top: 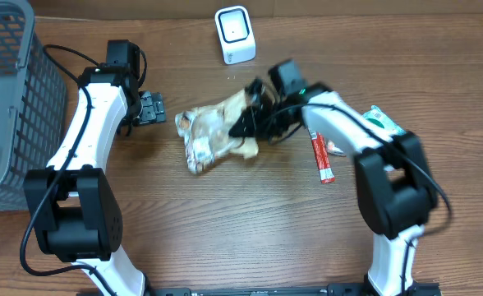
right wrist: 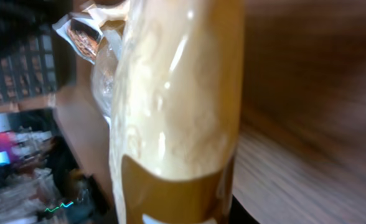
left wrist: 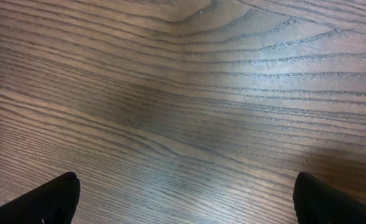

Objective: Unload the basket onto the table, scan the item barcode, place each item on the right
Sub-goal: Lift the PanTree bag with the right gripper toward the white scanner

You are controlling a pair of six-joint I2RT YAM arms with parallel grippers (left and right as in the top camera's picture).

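The item is a crinkled cream and tan snack bag [top: 211,131] held up over the table's middle. My right gripper [top: 250,121] is shut on its right end. In the right wrist view the bag [right wrist: 177,106] fills the middle of the frame and hides the fingers; no barcode shows on it. The white barcode scanner [top: 235,34] stands upright at the back, a short way beyond the bag. My left gripper [top: 151,108] is to the left of the bag, apart from it. It is open [left wrist: 186,208] over bare wood, with only its dark fingertips [left wrist: 55,198] showing at the bottom corners.
A grey mesh basket [top: 7,99] takes up the left edge. A red sachet [top: 323,158] and a green packet [top: 383,122] lie on the wooden table [top: 250,222] beside the right arm.
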